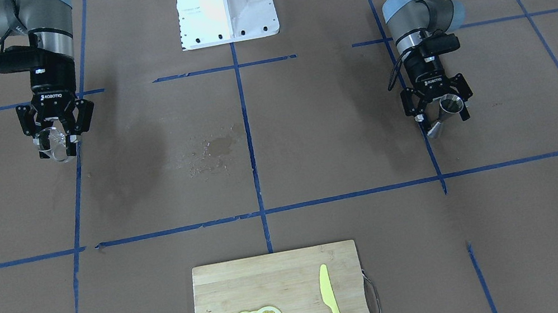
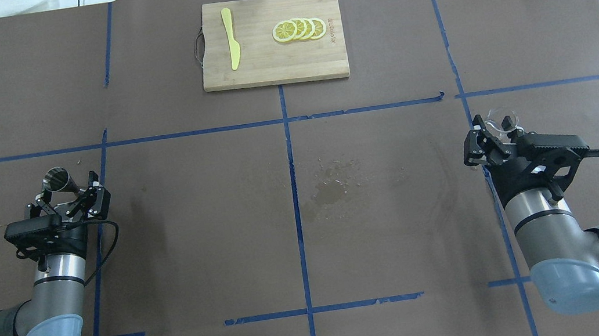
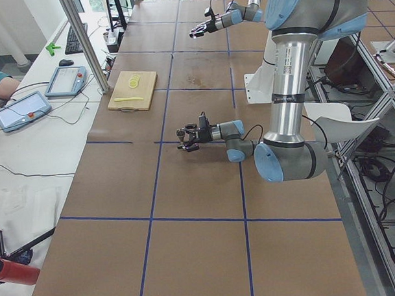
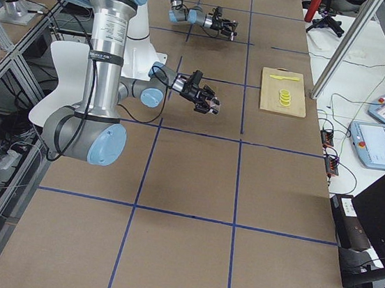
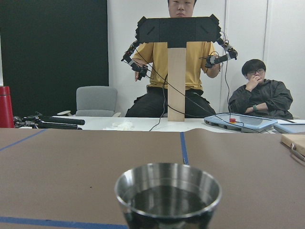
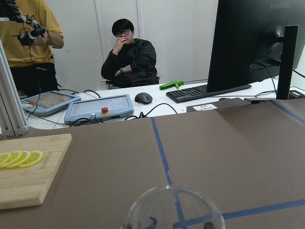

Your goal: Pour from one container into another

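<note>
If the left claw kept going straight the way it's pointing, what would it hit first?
Probably nothing: ahead of the left claw, open around the jigger, lies only bare table; the cutting board sits off to its right.

Mirror-bright stainless steel on the jigger [image 5: 167,198], polished smooth, its rim catching the light. The glass cup [image 1: 60,152] is clear, glossy glass. The left gripper [image 1: 442,116] and right gripper [image 1: 59,145] have matt black casings. The left arm [image 2: 56,282] and right arm [image 2: 541,222] show satin silver metal with pale-blue plastic caps. The tabletop [image 2: 195,218] wears matt brown paper crossed by blue tape [image 2: 300,232], with a darker blotchy stain [image 2: 332,190] robot-side of the cutting board [image 2: 267,64]. That board is pale, smooth wood with a thin metal handle [image 2: 196,47], and on it lies a yellow plastic knife [image 2: 231,45].
</note>
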Controlling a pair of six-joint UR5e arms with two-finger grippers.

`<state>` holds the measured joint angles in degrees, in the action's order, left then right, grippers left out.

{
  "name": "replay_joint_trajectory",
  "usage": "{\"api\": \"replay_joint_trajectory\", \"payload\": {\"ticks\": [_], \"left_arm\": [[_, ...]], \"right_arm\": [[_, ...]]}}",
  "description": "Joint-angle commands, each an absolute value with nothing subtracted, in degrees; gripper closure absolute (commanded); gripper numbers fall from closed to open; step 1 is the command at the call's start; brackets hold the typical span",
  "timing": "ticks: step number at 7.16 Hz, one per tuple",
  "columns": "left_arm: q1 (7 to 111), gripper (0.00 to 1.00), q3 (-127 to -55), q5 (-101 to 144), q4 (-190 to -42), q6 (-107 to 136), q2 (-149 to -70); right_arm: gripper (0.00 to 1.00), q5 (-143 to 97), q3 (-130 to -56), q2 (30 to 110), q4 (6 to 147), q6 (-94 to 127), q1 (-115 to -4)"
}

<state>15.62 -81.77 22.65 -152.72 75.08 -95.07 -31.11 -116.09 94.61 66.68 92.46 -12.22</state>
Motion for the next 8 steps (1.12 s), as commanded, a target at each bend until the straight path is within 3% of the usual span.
{"api": "replay_joint_trajectory", "payload": {"ticks": [1, 8], "left_arm": [[15.47, 0.0, -83.76, 25.12, -152.93, 74.97, -92.99], [13.36, 0.0, -92.1, 30.05, -152.93, 74.44, -86.05]], "right_arm": [[1.0, -31.11, -115.84, 94.75, 66.71, 92.46, -12.22], [1.0, -29.36, -110.48, 94.83, 66.62, 94.83, -12.04]]}}
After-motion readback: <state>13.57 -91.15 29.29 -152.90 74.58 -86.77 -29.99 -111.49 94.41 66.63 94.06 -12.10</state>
